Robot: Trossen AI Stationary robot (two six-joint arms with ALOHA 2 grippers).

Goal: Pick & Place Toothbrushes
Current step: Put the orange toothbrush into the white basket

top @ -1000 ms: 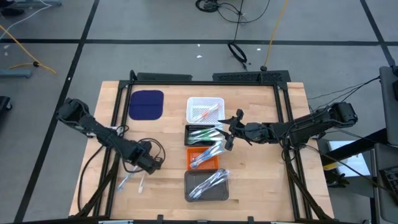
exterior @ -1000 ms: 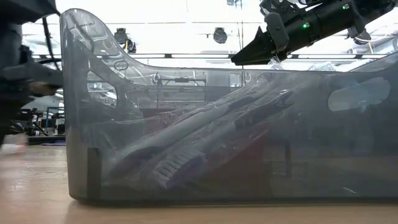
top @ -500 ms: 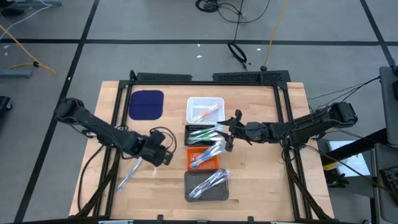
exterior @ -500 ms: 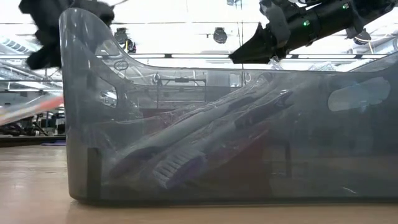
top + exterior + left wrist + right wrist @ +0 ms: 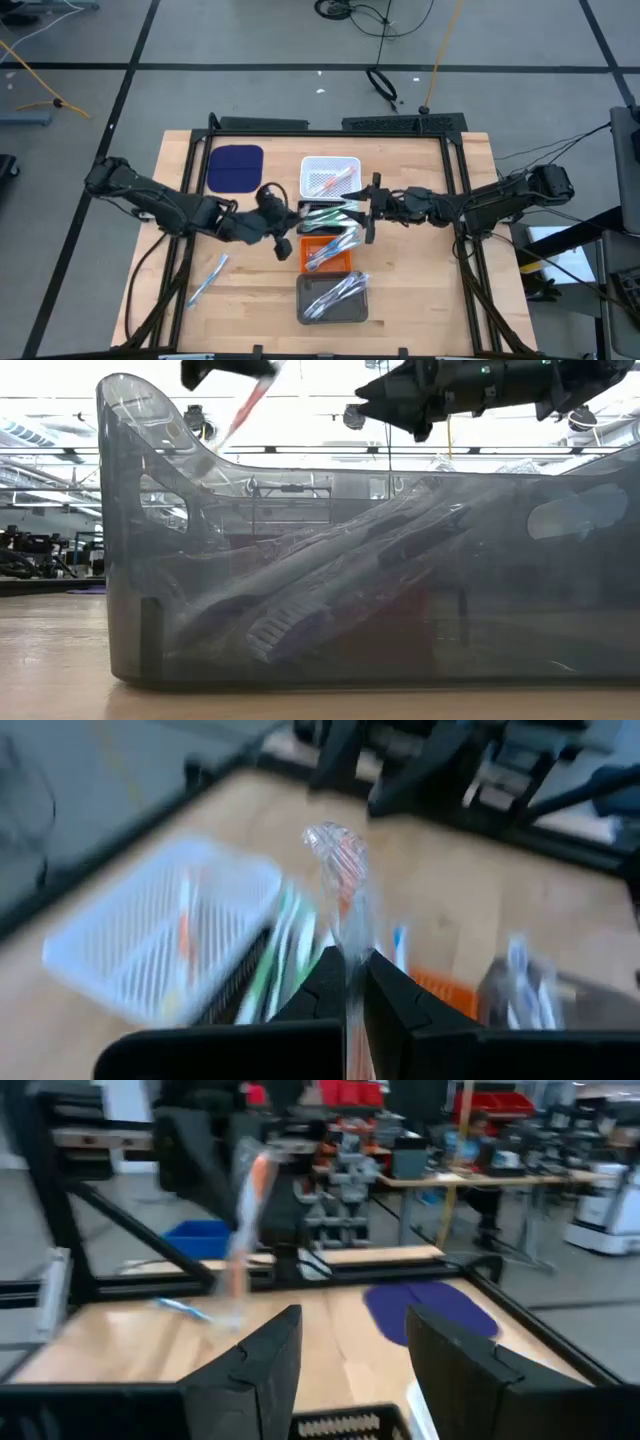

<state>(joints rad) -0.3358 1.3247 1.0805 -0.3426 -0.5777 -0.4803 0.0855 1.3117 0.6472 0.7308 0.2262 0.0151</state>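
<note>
Above the table's middle, the left gripper (image 5: 283, 245) hangs just beside the orange tray (image 5: 327, 253), its fingers clamped on a red toothbrush (image 5: 342, 890) in a clear wrapper that juts forward from the tips. The white tray (image 5: 330, 176) already holds red-handled brushes, so that is the likely target. The black tray (image 5: 326, 216) holds green ones and the grey tray (image 5: 333, 298) clear ones. One light blue toothbrush (image 5: 207, 279) lies loose on the wood, well apart from the trays. The right gripper (image 5: 368, 212) hovers at the black tray's edge with its fingers parted and empty.

To do the step well, the left arm should bring the brush to the right gripper, let that close on it, then release. It should meet the right gripper above the trays for this handover.
</note>
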